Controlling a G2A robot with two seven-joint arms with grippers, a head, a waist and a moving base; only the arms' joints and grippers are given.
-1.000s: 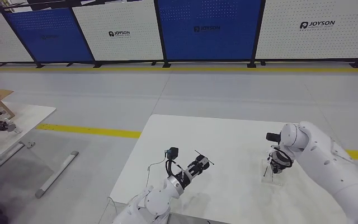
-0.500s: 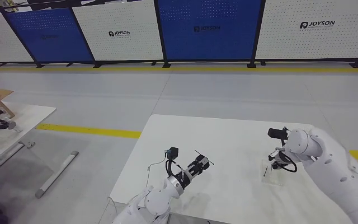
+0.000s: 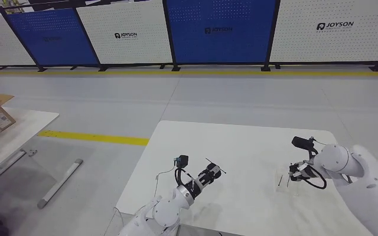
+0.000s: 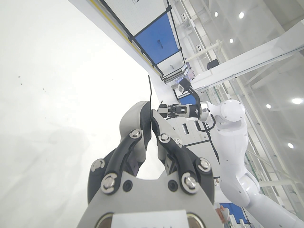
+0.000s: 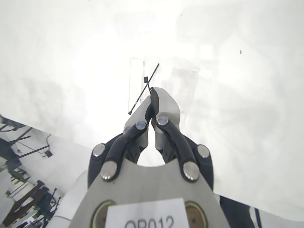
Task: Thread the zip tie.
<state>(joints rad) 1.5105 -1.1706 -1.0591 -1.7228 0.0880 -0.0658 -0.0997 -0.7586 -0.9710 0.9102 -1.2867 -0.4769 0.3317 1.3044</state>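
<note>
Two jaw pairs clamped: my left gripper [image 4: 150, 110] holds zip tie [image 4: 150, 88] toward bench [image 3: 236, 141] left edge; right gripper [image 5: 152, 93], pinching second tie [image 5: 146, 81], has lifted a little. Threading not begun.

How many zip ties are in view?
3. One zip tie is pinched in the left end effector; a second zip tie in the right end effector; a third zip tie lies loose beside it.

Factory hall: pegboard partition panels [image 3: 221, 32], yellow floor line [image 3: 94, 137], ceiling lights [image 4: 241, 14].
</note>
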